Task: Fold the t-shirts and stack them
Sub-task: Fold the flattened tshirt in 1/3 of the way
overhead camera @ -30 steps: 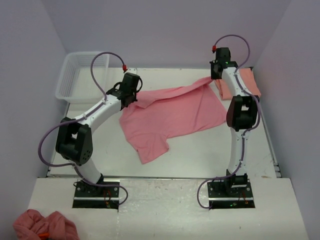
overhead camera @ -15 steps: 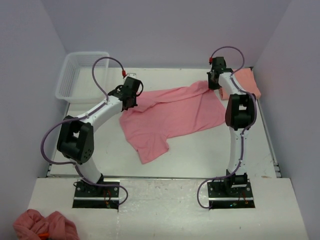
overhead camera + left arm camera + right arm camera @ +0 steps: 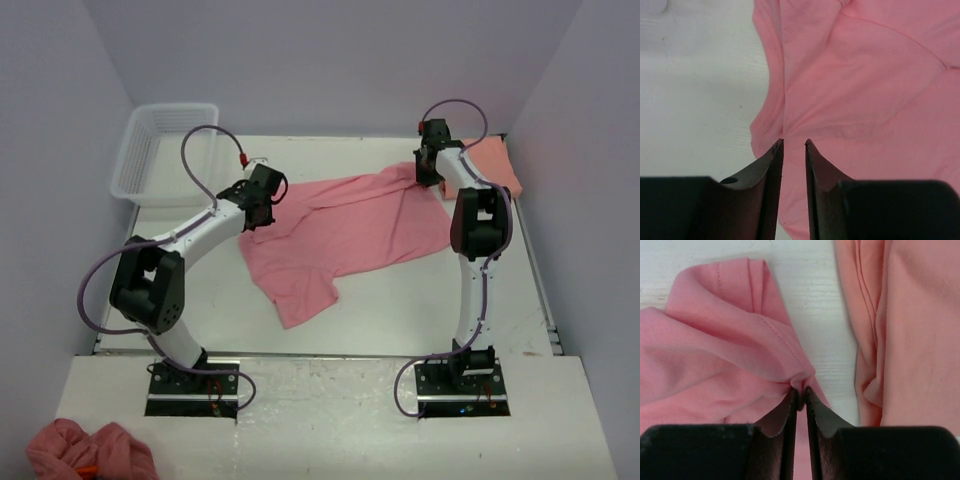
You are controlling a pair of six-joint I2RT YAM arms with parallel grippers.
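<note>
— Trouble: where can it start?

— At the far right. The right pincer (image 3: pixel 800 390) is pinched shut on a small bunch of the rose-pink cotton t-shirt (image 3: pixel 345 230), at a stitched corner. The paler salmon-orange t-shirt (image 3: pixel 495 160) lies folded just beside it. If that pincer slides to the right, I think it can catch the folded shirt and mess it up.

— And the other one?

— The left pincer (image 3: pixel 794 142) has its jaws a little apart, right over the pink shirt's left edge. Nothing sits between them. If only one side gets pulled, the soft shirt can twist into a lump and not lie flat.

— Is the pink shirt flat?

— No. It lies spread over the middle of the white bench (image 3: pixel 400 310), wrinkled. One part pokes out toward the near side.

— Where is there room to move?

— There is a lot of bare bench on the near side, between the shirt and the arm bases. That looks like the best place for folding. The right side is tight, because the orange shirt lies between the right arm and the bench edge by the wall. The white plastic basket (image 3: pixel 150 150) stands in the far left corner, well apart from the pink shirt. A wide swing of the left arm could bump it.
</note>
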